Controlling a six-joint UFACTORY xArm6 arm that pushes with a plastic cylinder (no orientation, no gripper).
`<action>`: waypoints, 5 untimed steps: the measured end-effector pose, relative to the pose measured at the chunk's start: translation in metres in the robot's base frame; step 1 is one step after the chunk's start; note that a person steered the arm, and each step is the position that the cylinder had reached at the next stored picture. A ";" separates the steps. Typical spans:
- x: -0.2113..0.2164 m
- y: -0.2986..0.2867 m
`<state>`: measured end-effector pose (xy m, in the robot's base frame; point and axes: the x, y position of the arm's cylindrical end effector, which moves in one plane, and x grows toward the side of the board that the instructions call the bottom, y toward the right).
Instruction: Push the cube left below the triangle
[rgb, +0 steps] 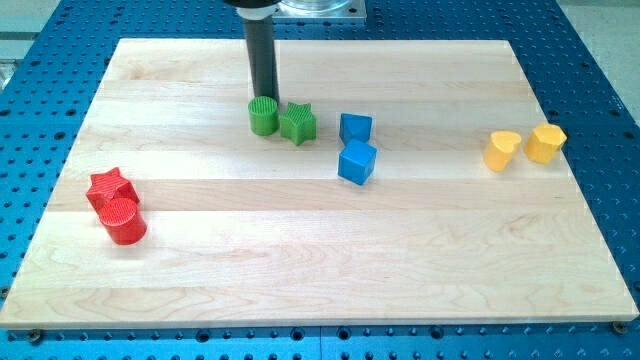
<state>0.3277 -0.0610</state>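
Our bare rod grips nothing; my tip (264, 97) rests just behind the green cylinder (263, 116), beside the green star (298, 123). The blue cube (357, 161) sits just below the blue triangle (355, 127). We should circle to its right face and push leftward steadily.

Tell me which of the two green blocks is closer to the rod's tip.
The green cylinder, the one farther to the view's left. My tip stands just behind its top edge, while the green star sits beside the cylinder on the view's right, farther from the tip.

My tip (264, 98) behind the green cylinder (263, 117), rod's top cut off
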 end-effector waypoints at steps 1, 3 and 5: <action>-0.007 -0.027; 0.004 -0.055; 0.003 -0.055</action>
<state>0.3310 -0.1158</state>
